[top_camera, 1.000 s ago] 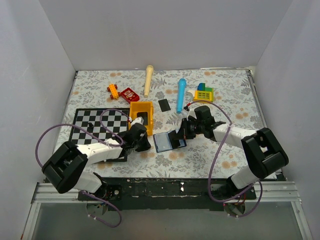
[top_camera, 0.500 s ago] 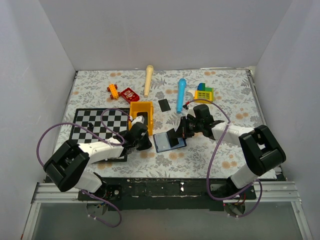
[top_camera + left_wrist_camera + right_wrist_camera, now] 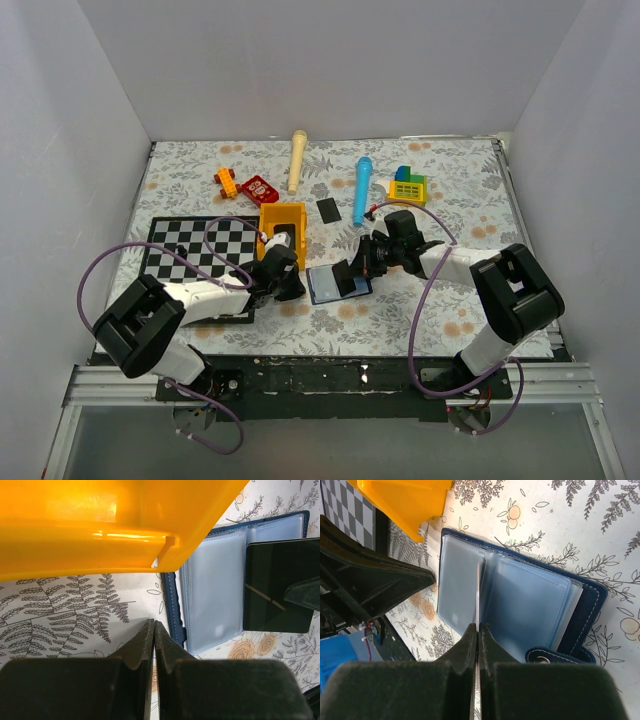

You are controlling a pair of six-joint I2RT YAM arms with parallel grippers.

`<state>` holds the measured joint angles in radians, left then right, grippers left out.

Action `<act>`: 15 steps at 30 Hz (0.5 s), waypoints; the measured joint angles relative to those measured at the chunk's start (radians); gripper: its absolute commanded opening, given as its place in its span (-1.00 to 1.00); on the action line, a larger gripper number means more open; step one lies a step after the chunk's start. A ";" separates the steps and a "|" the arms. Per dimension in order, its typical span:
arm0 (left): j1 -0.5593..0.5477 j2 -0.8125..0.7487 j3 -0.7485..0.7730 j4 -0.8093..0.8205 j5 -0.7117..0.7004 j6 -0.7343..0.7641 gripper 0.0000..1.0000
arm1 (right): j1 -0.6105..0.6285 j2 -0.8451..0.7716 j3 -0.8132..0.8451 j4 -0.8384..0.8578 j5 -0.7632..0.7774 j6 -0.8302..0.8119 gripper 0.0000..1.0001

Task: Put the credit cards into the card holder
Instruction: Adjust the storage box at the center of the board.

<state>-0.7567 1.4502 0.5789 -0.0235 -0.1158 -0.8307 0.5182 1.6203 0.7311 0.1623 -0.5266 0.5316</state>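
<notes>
On the floral cloth (image 3: 180, 185), beside the yellow bin (image 3: 283, 226), the card holder (image 3: 530, 605) is lying open. My right gripper (image 3: 477, 630) is pinching one credit card (image 3: 275, 585) edge-on over its clear pockets; my left gripper (image 3: 154, 626), fingers pressed together, is sitting at its edge, perhaps touching. The other credit card (image 3: 327, 210) is lying near the blue marker (image 3: 362, 190).

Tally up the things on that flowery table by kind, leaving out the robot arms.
Black cards: 2 (one lying flat, one in the right fingers)
Blue wallet: 1
Checkerboard: 1
Yellow bin: 1
Sticks: 2 (cream, blue)
Small toy pieces: 3 (orange, red, green-yellow)
Total: 10 that I can make out
</notes>
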 measured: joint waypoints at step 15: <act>-0.006 0.021 0.015 0.008 0.002 -0.001 -1.00 | 0.000 0.000 0.000 0.005 0.000 0.015 -0.97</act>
<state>-0.7631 1.4708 0.5941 -0.0154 -0.1139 -0.8318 0.5182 1.6207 0.7311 0.1673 -0.5262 0.5465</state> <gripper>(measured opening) 0.009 0.031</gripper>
